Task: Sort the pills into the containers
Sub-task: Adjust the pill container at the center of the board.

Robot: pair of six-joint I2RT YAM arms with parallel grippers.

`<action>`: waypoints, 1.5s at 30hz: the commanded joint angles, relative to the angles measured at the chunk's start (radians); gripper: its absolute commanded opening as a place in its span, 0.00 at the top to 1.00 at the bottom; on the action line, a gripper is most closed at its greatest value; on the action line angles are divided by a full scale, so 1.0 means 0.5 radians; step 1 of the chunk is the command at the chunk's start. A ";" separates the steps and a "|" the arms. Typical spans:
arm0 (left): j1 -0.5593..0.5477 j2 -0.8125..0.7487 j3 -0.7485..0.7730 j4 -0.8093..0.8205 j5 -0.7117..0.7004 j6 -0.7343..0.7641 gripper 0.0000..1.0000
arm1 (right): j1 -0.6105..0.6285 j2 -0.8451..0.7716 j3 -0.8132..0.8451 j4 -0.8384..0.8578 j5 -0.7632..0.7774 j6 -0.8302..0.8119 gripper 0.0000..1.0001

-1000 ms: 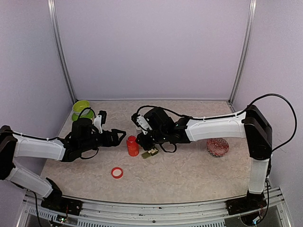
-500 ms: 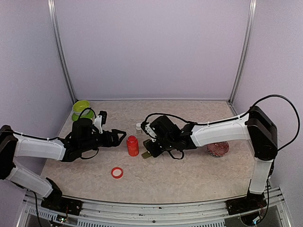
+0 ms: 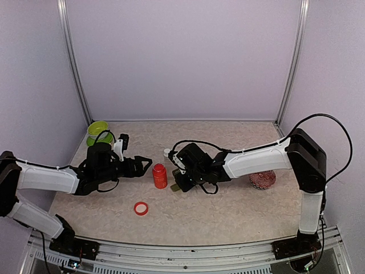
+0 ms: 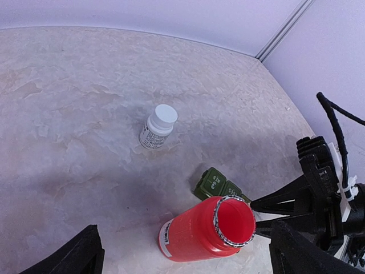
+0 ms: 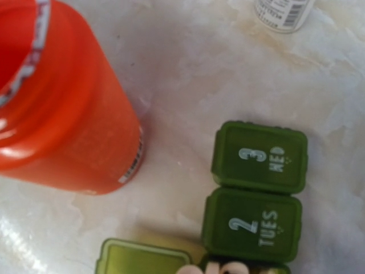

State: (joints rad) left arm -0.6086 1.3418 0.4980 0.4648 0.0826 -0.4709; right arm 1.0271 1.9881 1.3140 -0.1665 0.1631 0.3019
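The containers [image 5: 255, 191] are three joined dark green boxes; "3 WED" and "2 TUES" are shut. The third is open, its lid [image 5: 142, 260] flipped aside, with white pills [image 5: 222, 268] at the frame's bottom edge. They also show in the top view [image 3: 181, 185] and the left wrist view [image 4: 219, 185]. An open red bottle [image 3: 159, 176] stands just left of them. My right gripper [image 3: 178, 184] hovers low over the boxes; the left wrist view shows its fingers [image 4: 279, 200] apart. My left gripper [image 3: 142, 165] is open and empty, just left of the red bottle [image 4: 211, 228].
A white capped bottle [image 3: 167, 153] stands behind the boxes. A red cap [image 3: 141, 208] lies in front, a lime-green bowl [image 3: 97, 131] at the back left, and a red mesh dish [image 3: 262, 178] at the right under the right arm.
My right gripper has moved from beside the red bottle's top down and slightly right onto the green boxes. The left arm has not moved.
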 commanded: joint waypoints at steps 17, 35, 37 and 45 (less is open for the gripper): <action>0.007 0.005 -0.019 0.066 0.022 -0.012 0.01 | -0.011 0.141 0.082 -0.019 0.017 0.029 0.72; 0.008 0.007 -0.020 0.067 0.019 -0.008 0.01 | -0.023 0.147 0.072 -0.017 0.020 0.031 0.83; 0.009 0.010 -0.019 0.068 0.019 -0.009 0.01 | -0.023 0.143 0.075 -0.024 0.026 0.028 0.84; 0.008 0.029 -0.015 0.074 0.025 -0.010 0.01 | -0.031 0.118 0.075 -0.048 0.054 0.022 0.88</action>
State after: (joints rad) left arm -0.6086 1.3422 0.4980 0.4648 0.0830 -0.4709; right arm 1.0180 2.0441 1.3323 -0.1711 0.1707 0.3111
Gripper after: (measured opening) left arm 0.989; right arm 0.124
